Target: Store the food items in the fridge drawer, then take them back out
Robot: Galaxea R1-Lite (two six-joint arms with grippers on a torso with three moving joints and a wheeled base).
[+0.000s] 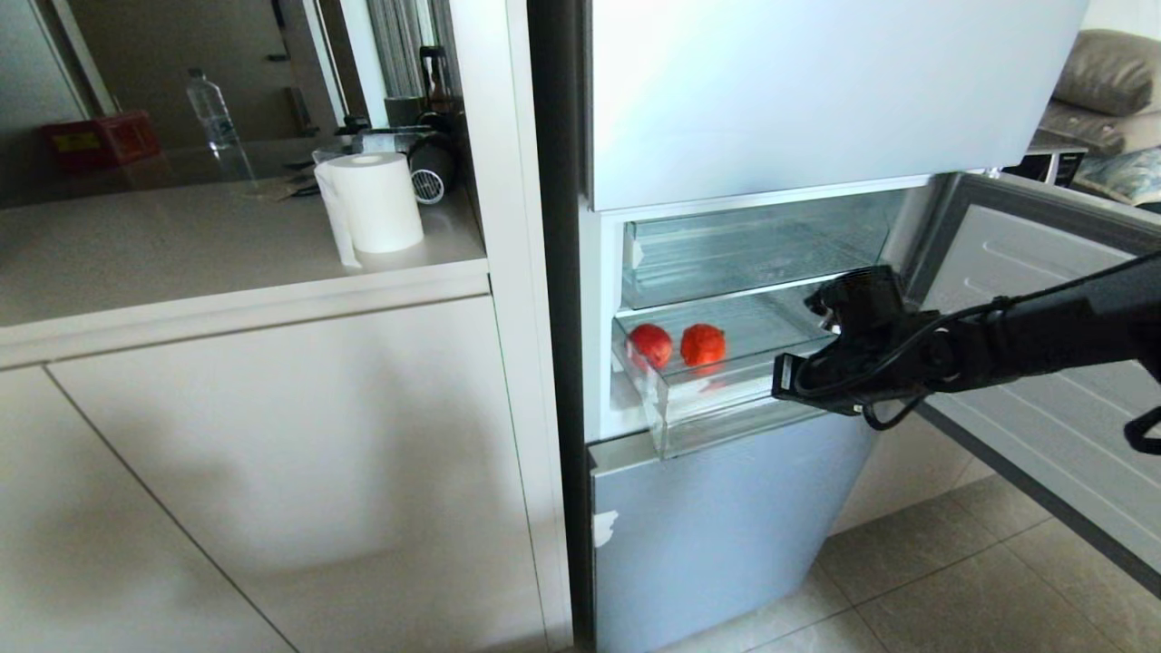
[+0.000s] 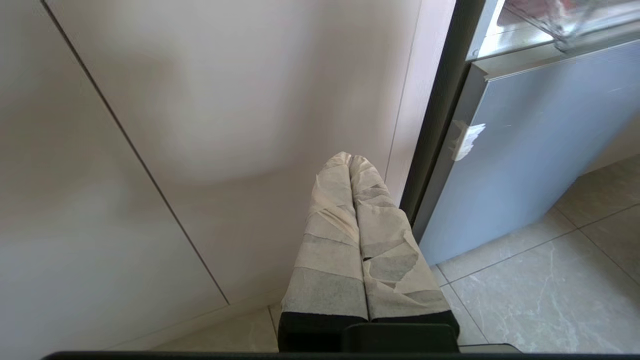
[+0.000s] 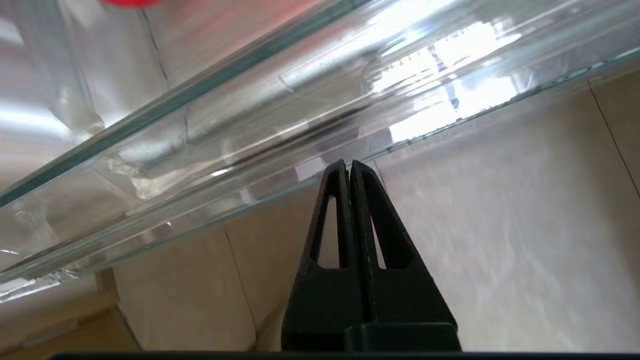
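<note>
Home kitchen: pale countertop (image 1: 181, 263) over flat white cabinet doors (image 1: 272, 453), paper towel roll (image 1: 376, 201) and water bottle (image 1: 210, 111) on it, tall silver fridge (image 1: 726, 526) with door open, tiled floor (image 1: 952, 580), sofa cushions (image 1: 1111, 73) beyond.

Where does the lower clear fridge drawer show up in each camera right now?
Head view: fridge drawer pulled out at centre, two red food items inside.
Left wrist view: one clear corner at the top right.
Right wrist view: its lip crosses diagonally above the right gripper.
Shared landmark: the drawer's thick clear lip.
</note>
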